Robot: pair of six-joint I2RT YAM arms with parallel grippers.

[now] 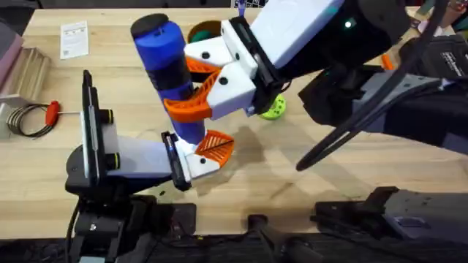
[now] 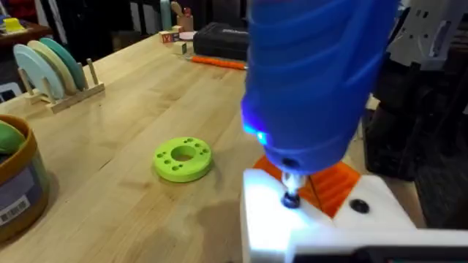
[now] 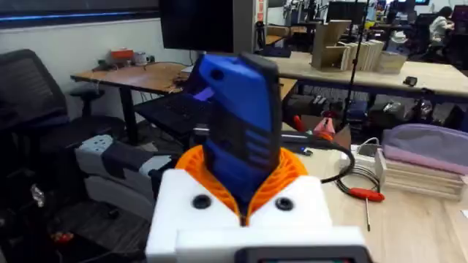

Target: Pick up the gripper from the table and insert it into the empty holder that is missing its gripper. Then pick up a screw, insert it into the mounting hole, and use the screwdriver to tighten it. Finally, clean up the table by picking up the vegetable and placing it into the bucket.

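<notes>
I'm seeing even, bright room light falling on the table (image 1: 344, 183), casting soft shadows beneath the arms. The screwdriver (image 2: 314, 80) is looming blurred close up, its blue indicator glowing, and white plastic is glaring slightly.

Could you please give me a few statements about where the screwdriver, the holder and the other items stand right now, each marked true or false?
1. The right pincer grips the blue screwdriver upright. True.
2. The screwdriver's metal tip rests on the white holder. True.
3. The holder is without its orange gripper. False: the orange gripper sits in the holder.
4. The green disc lies inside the bucket. False: it lies flat on the table, apart from the bucket.
5. The red-handled screwdriver is held by a pincer. False: it lies on the table, untouched.
</notes>
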